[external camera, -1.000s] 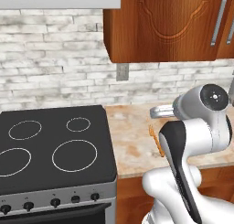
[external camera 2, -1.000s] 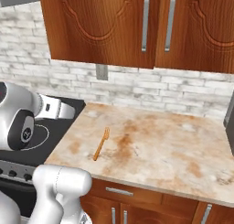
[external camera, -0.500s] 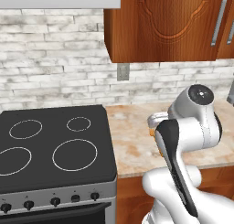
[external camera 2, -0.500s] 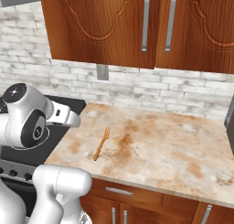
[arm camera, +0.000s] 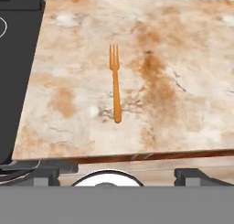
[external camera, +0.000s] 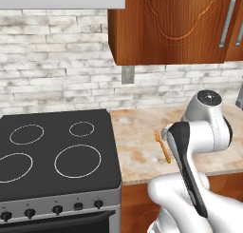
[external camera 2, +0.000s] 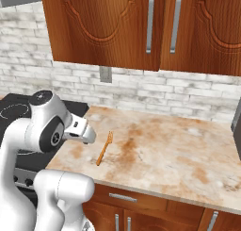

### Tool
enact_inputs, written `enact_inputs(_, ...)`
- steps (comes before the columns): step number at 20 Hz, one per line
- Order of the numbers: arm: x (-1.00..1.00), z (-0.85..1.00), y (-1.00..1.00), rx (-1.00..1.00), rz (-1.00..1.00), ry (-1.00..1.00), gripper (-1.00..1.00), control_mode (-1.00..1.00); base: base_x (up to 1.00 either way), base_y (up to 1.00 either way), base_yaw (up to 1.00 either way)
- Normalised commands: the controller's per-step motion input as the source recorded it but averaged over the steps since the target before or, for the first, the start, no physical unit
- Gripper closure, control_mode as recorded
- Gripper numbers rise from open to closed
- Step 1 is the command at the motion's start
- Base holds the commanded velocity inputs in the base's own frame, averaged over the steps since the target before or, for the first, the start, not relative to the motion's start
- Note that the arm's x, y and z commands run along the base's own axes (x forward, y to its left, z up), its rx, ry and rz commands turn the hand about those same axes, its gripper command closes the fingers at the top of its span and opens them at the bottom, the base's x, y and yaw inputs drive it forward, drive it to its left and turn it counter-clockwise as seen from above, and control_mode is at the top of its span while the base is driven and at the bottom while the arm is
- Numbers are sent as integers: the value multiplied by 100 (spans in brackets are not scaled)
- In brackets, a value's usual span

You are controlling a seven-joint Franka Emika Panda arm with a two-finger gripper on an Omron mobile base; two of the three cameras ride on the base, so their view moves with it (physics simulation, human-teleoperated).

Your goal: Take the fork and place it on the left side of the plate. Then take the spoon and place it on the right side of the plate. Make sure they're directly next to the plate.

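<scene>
A: From the hand view we look straight down on the slim orange, wood-coloured fork (arm camera: pixel 115 83), lying flat on the beige marbled stone counter (arm camera: pixel 183 104), tines pointing away from the gripper (arm camera: pixel 123 177) and the handle end nearest it. The two base views cannot give us that top-down look.

B: Agreed. From the right base view we get the brown wooden wall cabinets with steel bar handles (external camera 2: pixel 160 27) and the whitish brick backsplash (external camera 2: pixel 141 91) beyond the fork (external camera 2: pixel 104 148), which the hand view leaves out. The left base view adds the black glass cooktop with white ring markings (external camera: pixel 52 151), off to the gripper's left, and there the white arm leaves the whole fork (external camera: pixel 163 146) in view.

A: And the gripper itself?

B: We see its two dark finger tips (arm camera: pixel 50 175) far apart at the bottom of the hand view, so the jaws stand fully spread. They hold nothing and touch nothing; the fork lies ahead of them, well apart, roughly centred between the tips.

A: Any writing or brand?

B: We can read none
</scene>
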Motion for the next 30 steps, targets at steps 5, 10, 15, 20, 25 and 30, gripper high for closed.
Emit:
enact_inputs(5,29,-40,-46,3,0,8,-100,-100,0,0,0)
enact_inputs(10,38,-43,-18,0,2,2,-100,-100,0,0,0)
enact_inputs(15,45,-50,0,0,0,3,-100,-100,0,0,0)
enact_inputs(20,50,-44,0,0,0,8,-100,-100,0,0,0)
enact_inputs(25,54,-38,3,0,0,15,-100,-100,0,0,0)
enact_inputs(30,49,-34,2,0,0,18,-100,-100,0,0,0)
